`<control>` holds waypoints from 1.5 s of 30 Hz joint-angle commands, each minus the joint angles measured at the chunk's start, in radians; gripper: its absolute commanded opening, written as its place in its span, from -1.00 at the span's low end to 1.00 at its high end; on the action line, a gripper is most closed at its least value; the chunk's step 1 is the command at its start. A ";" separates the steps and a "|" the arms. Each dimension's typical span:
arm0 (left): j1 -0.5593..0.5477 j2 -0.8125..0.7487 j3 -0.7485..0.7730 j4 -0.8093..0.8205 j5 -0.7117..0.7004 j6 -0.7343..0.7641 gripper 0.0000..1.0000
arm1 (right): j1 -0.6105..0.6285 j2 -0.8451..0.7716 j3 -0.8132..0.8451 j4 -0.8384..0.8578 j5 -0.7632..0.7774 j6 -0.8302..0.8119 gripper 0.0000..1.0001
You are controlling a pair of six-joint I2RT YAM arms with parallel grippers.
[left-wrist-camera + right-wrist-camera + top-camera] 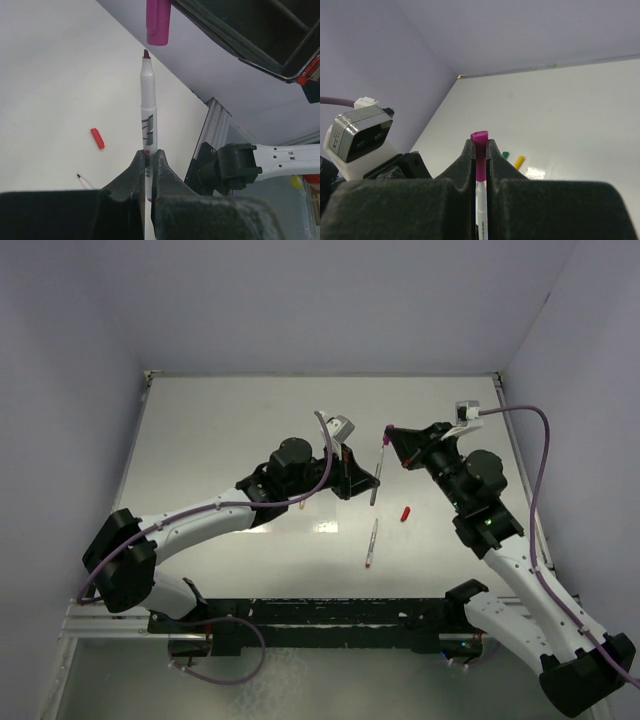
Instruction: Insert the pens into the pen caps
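Note:
My left gripper is shut on the lower barrel of a white pen with a dark purple tip. My right gripper is shut on the purple cap. The cap's open end hangs just beyond the pen tip, a little to one side of it, with a small gap between them. The pen barrel also shows between my right fingers in the right wrist view. A red cap and a loose pen lie on the table.
The ends of a green cap and a yellow cap show on the white table beyond my right fingers. Purple walls close the back and sides. The arm rail runs along the near edge.

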 commanded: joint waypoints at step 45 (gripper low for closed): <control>-0.003 -0.015 0.018 0.037 0.035 0.018 -1.00 | 0.002 0.023 -0.007 0.077 -0.035 -0.032 -1.00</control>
